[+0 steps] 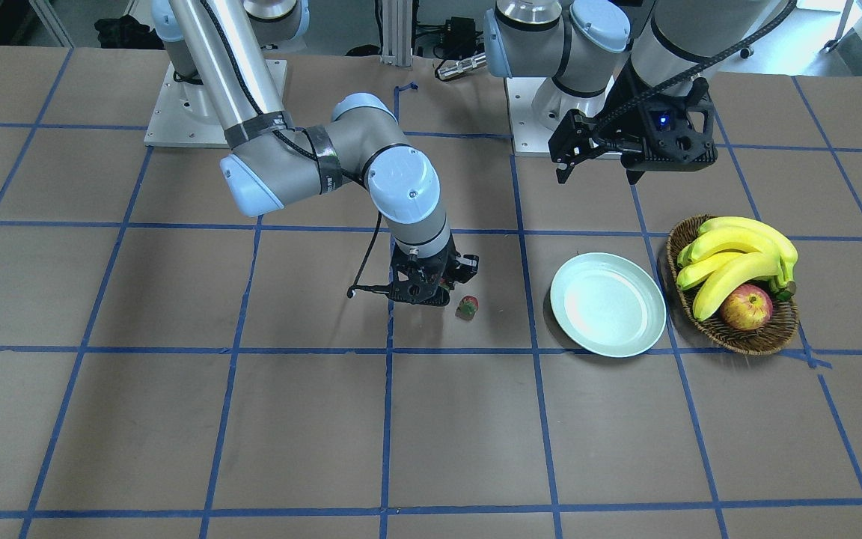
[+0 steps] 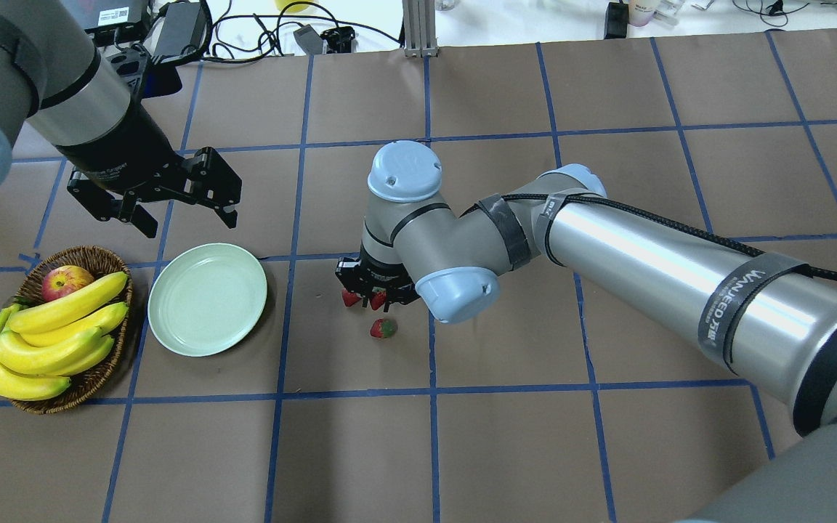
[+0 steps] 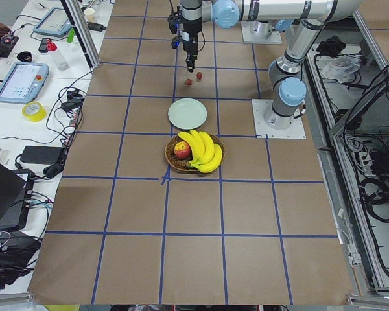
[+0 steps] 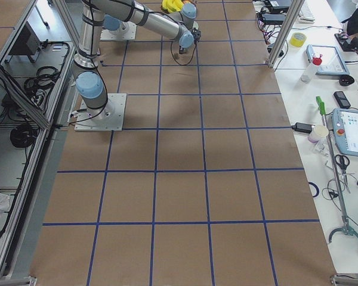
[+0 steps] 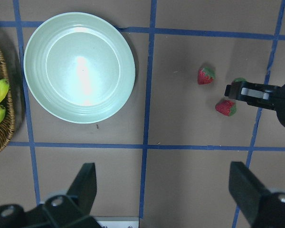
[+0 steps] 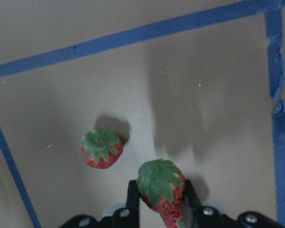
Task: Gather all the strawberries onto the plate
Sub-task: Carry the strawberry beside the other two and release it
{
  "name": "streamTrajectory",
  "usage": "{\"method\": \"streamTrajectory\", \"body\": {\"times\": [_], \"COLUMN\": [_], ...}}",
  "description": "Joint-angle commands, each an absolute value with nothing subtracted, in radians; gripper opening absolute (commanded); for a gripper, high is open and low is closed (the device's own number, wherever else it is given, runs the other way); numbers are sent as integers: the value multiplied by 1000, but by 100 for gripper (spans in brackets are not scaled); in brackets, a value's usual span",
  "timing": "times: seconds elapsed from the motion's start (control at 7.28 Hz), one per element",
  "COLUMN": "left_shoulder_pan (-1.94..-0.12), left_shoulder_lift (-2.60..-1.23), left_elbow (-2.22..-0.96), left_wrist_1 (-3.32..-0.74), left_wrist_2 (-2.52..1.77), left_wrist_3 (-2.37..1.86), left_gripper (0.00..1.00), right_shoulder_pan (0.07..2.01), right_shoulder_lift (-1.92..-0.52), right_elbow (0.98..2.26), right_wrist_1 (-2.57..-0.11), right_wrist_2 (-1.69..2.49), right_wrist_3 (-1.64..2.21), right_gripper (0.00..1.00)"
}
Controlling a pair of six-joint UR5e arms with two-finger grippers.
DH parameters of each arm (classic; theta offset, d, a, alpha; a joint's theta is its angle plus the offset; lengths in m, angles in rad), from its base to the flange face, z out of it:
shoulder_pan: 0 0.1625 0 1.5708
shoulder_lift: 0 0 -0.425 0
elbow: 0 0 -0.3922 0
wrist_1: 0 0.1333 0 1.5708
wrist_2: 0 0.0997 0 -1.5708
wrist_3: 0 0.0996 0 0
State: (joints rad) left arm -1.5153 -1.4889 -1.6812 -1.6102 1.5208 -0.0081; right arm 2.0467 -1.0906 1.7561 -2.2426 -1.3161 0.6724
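Three small red strawberries lie near the table's middle. My right gripper (image 2: 373, 292) is low over the table and shut on one strawberry (image 6: 156, 183), which stands green cap up between the fingers (image 6: 133, 199). A second strawberry (image 2: 350, 298) lies just beside it toward the plate and also shows in the right wrist view (image 6: 101, 148). The third strawberry (image 2: 383, 328) lies nearer the robot and shows in the left wrist view. The pale mint plate (image 2: 208, 299) is empty. My left gripper (image 2: 186, 216) hovers open and empty above the plate's far side.
A wicker basket (image 2: 91, 256) with bananas (image 2: 55, 334) and a red-yellow apple (image 2: 66, 282) stands right beside the plate, on the side away from the strawberries. Blue tape lines grid the brown table cover. The right arm's wrist (image 2: 455, 290) hangs over the strawberries.
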Motion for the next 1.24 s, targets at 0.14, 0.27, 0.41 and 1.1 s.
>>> {"method": "streamTrajectory", "body": {"times": [0.14,0.27,0.41,1.1], "left_shoulder_pan": [-1516,-1516,-1516,-1509], "left_shoulder_lift": [-1489,-1486,-1489,-1517], "left_elbow": [-1680,-1680,-1672,-1683], "left_wrist_1": [-1609,-1611,-1606,-1580], "left_wrist_2": [1520,1522,1519,1517], "left_wrist_3": [-2,-3,-3,1], "left_gripper": [100,100,100,100], "right_shoulder_pan": [2048,2048,2048,1855], "right_shoulder_lift": [-1081,-1080,-1084,-1385], "right_elbow": [1755,1750,1749,1701], "right_wrist_1": [-2243,-2241,-2241,-1858], "right_wrist_2": [-1319,-1321,-1327,-1482], "right_wrist_3": [676,680,678,386], "right_gripper": [96,100,100,100]}}
